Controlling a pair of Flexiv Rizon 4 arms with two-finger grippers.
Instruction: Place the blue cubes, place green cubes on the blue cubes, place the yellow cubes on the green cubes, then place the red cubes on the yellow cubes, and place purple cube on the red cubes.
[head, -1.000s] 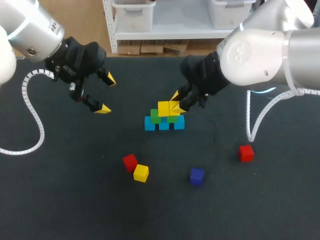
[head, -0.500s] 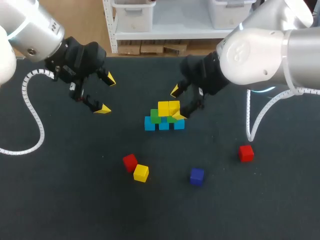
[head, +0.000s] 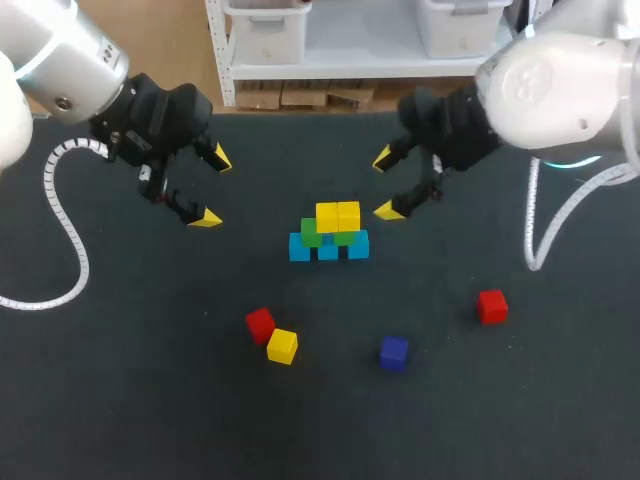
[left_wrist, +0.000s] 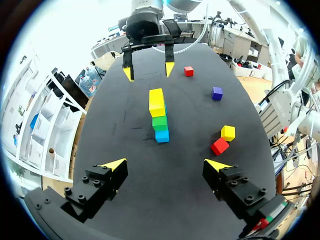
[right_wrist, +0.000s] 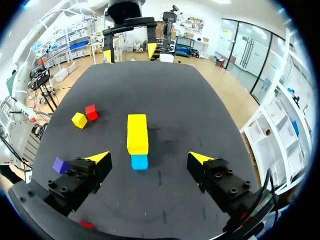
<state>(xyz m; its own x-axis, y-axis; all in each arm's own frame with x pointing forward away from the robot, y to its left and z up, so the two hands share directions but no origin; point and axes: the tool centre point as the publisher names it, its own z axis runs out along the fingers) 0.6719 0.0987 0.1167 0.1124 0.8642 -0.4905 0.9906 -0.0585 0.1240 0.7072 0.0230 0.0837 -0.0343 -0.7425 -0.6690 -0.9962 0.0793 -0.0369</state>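
From the head view, you have the stack in the middle of the table (head: 120, 400): a row of blue cubes (head: 328, 247) at the bottom, green cubes (head: 312, 236) on them, and two yellow cubes (head: 338, 216) side by side on top. Your left gripper (head: 213, 188) hangs to the left of the stack, well apart from it, fingers spread wide and holding nothing. Your right gripper (head: 387, 185) is just right of the stack and a little farther back, also wide open and empty. Nearer to you, the left red cube (head: 259, 323) touches the loose yellow cube (head: 282, 346) at a corner. The purple cube (head: 394, 352) lies right of that pair, and the right red cube (head: 491, 306) sits alone farther right.

In the left wrist view, the wide fingers frame bare table. The stack stands ahead, blue nearest the gripper, then green, then yellow. Beyond it you see the right gripper, open. The left red cube and loose yellow cube lie beside the stack.

In the right wrist view, the stack sits just ahead, between the lines of the spread fingers, touching neither. You see the yellow cubes over a blue one. The left gripper shows open at the far edge.
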